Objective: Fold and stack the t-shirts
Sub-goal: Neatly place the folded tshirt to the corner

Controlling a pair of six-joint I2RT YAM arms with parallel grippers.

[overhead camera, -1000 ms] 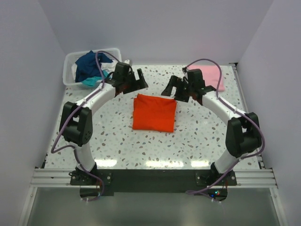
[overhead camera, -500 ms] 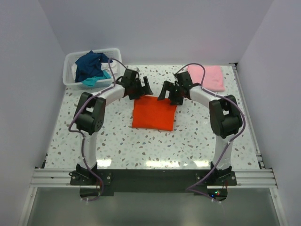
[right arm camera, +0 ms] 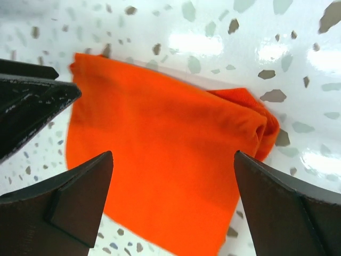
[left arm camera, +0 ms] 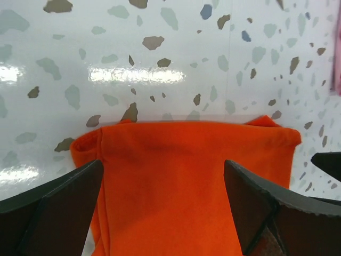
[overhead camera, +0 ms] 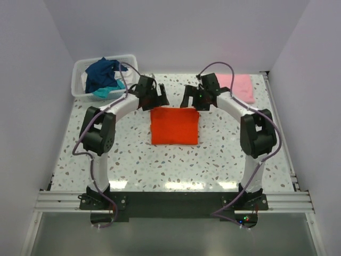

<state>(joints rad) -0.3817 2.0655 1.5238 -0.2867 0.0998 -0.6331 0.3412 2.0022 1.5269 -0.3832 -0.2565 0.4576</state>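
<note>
A folded orange-red t-shirt point(overhead camera: 175, 126) lies flat in the middle of the table; it also shows in the left wrist view point(left arm camera: 181, 181) and the right wrist view point(right arm camera: 160, 160). My left gripper point(overhead camera: 157, 99) is open, just above the shirt's far left corner. My right gripper point(overhead camera: 190, 100) is open, just above the far right corner. Neither holds cloth. A folded light pink t-shirt point(overhead camera: 237, 86) lies at the far right. Navy point(overhead camera: 101, 72), teal point(overhead camera: 104, 92) and white shirts sit in the basket.
A translucent white plastic basket point(overhead camera: 78, 85) stands at the far left corner. White walls close the table on three sides. The speckled tabletop point(overhead camera: 176, 165) shows in front of the orange-red shirt.
Both grippers came in toward the shirt's far edge, then drew back a little. The orange-red shirt now lies squarer and flatter, its far edge straight.
</note>
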